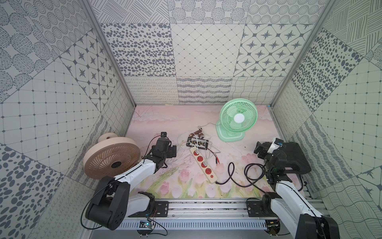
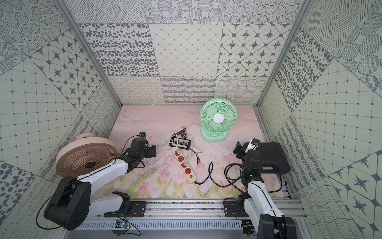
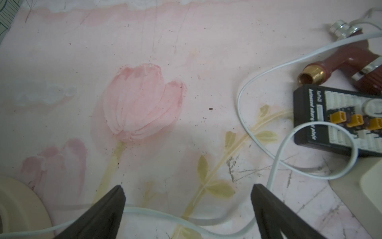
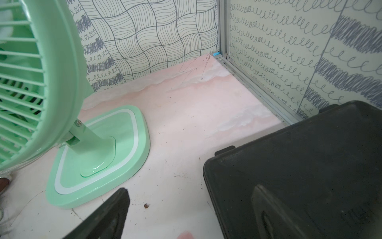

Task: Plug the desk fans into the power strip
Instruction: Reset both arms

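Currently, left fingers (image 3: 111, 207) and right fingers (image 4: 115, 207) are both spread wide, nothing gripped; power strip (image 1: 203, 164) is laid diagonally on the counter (image 1: 155, 122) between the arms; green desk fan (image 1: 235, 122) is stood upright farther back.

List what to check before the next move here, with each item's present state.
1. Left gripper open, empty: ok.
2. Right gripper open, empty: ok.
3. Strip lying flat, face up: ok.
4. Free socket: ok, at least two look bare.
5. Green fan plug found: cannot tell; a white cord from it runs into a tangle by the black board.
6. Strip's black cord clear of the right arm: not ok, it coils right by it.
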